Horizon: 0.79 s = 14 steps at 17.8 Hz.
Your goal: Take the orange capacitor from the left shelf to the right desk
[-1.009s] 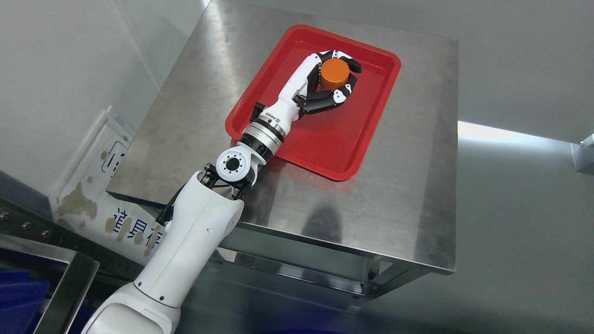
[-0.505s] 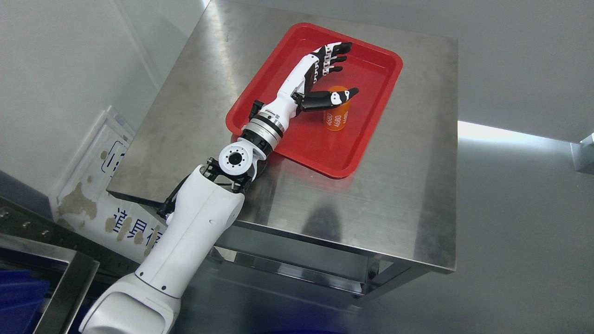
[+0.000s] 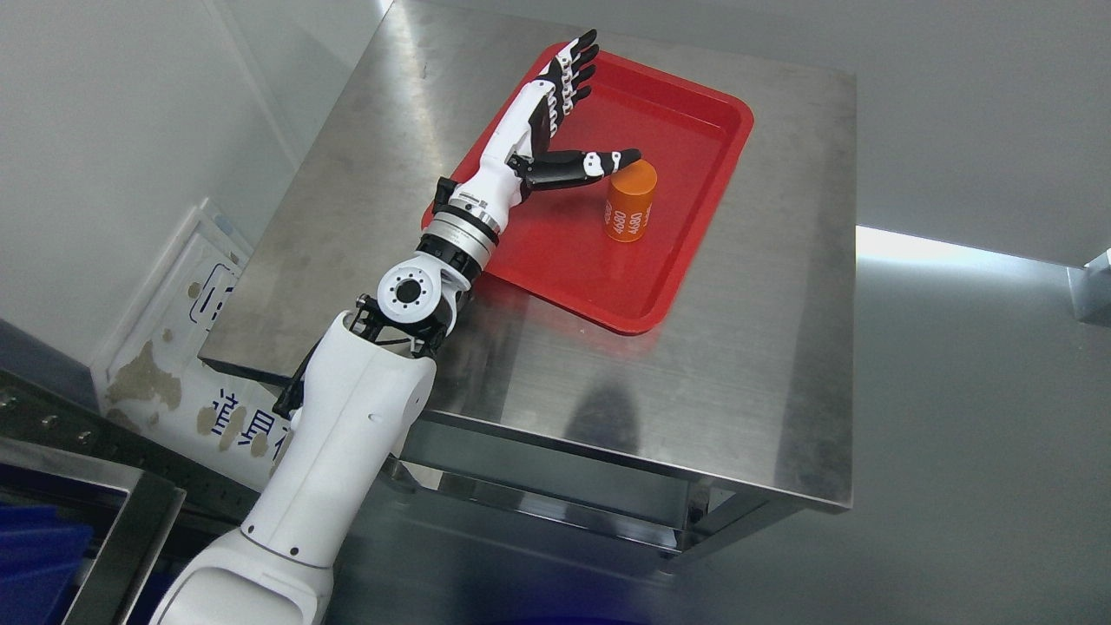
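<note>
1 orange capacitor [image 3: 630, 205], printed "4680", stands in red tray [image 3: 694, 187].

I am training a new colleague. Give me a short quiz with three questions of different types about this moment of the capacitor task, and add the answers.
1. True or false: the left hand grasps the orange capacitor.
2. Multiple choice: the capacitor stands
A. on the bare steel of the desk
B. upright inside the red tray
C. on its side inside the tray
3. Fill the gap: the hand's fingers are ____, and the thumb tip reaches toward the capacitor's top.

Key:
1. False: the hand holds nothing.
2. B
3. spread (open)
</note>
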Available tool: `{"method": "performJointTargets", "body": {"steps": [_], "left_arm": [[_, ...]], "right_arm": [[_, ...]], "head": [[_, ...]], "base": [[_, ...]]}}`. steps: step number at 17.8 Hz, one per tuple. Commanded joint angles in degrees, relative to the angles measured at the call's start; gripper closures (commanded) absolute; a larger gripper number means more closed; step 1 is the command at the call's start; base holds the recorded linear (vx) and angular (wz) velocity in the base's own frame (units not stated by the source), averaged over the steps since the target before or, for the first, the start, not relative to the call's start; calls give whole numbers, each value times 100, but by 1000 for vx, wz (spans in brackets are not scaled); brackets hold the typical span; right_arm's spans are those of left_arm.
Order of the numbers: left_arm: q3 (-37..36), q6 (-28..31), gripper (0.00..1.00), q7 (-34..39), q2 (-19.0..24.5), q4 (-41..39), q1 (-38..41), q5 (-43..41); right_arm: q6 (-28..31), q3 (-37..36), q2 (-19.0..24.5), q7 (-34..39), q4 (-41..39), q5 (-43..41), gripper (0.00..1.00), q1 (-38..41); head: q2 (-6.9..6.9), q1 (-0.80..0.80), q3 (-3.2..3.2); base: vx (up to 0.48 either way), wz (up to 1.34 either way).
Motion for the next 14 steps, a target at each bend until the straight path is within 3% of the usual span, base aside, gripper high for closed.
{"method": "performJointTargets", "body": {"steps": [1,5,14], "left_arm": [[1256,162,0,-12,100,-1739,864,9],[1951,145,0,-222,100,-1889,987,18],[1723,-268,0,-443,100,-1933,1813,1]], "right_arm": [[-5,-61,-99,1,-100,35,0,132],[-5,-61,-99,1,-100,35,0,131],[-5,-61,-99,1,-100,35,0,132]], "head": [[0,0,0],[0,0,0],[0,0,0]], "base": [[0,0],[0,0],[0,0]]}}
